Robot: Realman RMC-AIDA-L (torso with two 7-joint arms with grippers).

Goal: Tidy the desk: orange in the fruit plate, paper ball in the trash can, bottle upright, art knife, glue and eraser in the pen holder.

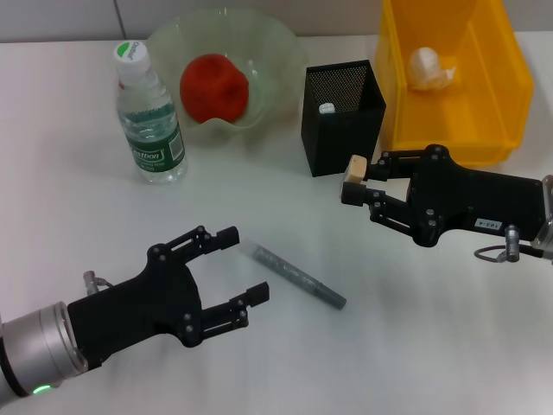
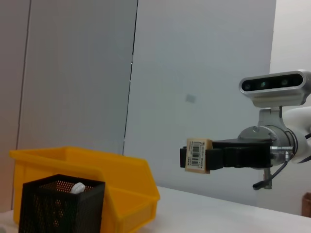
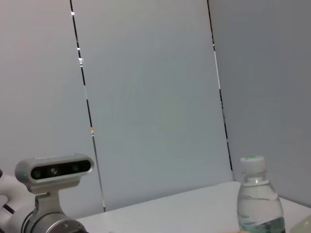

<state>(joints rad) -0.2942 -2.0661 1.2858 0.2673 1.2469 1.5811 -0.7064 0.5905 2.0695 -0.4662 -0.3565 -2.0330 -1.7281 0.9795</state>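
The orange lies in the pale-green fruit plate. Left of the plate the bottle stands upright. In the yellow trash can rests the paper ball. A white-capped glue stick sits inside the black mesh pen holder. Just right of the holder and above the table, my right gripper is shut on the tan eraser. The grey art knife lies flat on the table. My left gripper is open, its fingers at the knife's near end.
The white table reaches the front edge. The trash can and pen holder stand close together at the back right, the plate and bottle at the back left. The left arm's wrist camera shows in the right wrist view.
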